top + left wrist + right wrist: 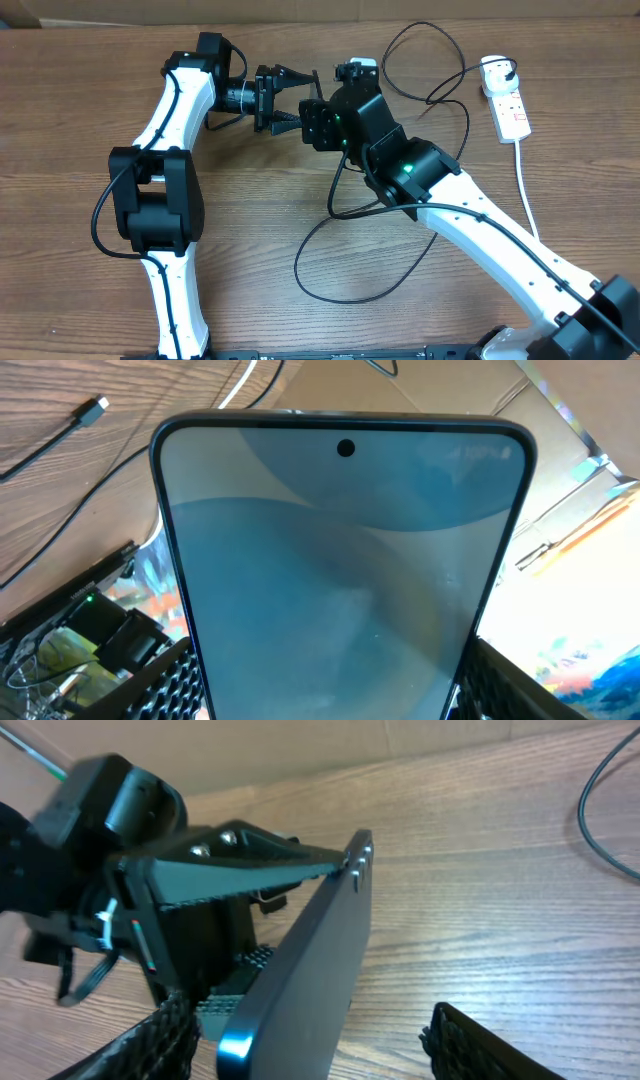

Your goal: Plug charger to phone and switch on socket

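Two grippers meet mid-bench [60, 120]. Your left gripper [308, 100] clasps the phone [340, 580] by its edges, and your right gripper [310, 1020] stands spread around its free end. The charger [345, 270] loops beneath, and the socket [508, 105] lies near the far-right edge.

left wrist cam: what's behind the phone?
Around the slim dark-edged smartphone you can see the brown wooden table, the thin black charger cable with its connector tip at upper left, and tan cardboard at upper right. Anything directly behind its screen is covered.
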Available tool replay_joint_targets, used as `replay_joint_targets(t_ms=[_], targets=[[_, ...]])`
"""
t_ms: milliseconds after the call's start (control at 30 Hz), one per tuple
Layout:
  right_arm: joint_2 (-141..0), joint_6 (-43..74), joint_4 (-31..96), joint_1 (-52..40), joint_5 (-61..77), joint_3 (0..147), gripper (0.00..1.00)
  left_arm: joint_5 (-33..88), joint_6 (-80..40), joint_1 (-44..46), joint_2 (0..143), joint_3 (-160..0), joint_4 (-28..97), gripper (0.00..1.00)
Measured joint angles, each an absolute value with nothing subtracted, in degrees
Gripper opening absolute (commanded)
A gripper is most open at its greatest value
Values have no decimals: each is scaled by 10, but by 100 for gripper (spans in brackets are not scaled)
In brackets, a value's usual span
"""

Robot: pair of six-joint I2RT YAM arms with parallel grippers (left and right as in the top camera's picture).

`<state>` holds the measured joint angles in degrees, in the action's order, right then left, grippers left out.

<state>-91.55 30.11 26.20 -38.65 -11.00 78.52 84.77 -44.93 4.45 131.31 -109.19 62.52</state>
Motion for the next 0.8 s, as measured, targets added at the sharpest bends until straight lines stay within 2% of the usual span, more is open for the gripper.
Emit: replay_joint_targets(t_ms=[133,300,567,800], targets=[[-938,300,262,-387,-110,785,68,832,-451,44,1313,-1092,625,61],[-946,301,262,-387,-110,785,59,785,-471,44,1313,-1092,600,62],[-948,307,287,-387,-109,785,58,735,-509,44,1313,-1092,563,61],[-973,315,275,-387,-107,785,51,726,-521,45,1313,-1092,561,61]])
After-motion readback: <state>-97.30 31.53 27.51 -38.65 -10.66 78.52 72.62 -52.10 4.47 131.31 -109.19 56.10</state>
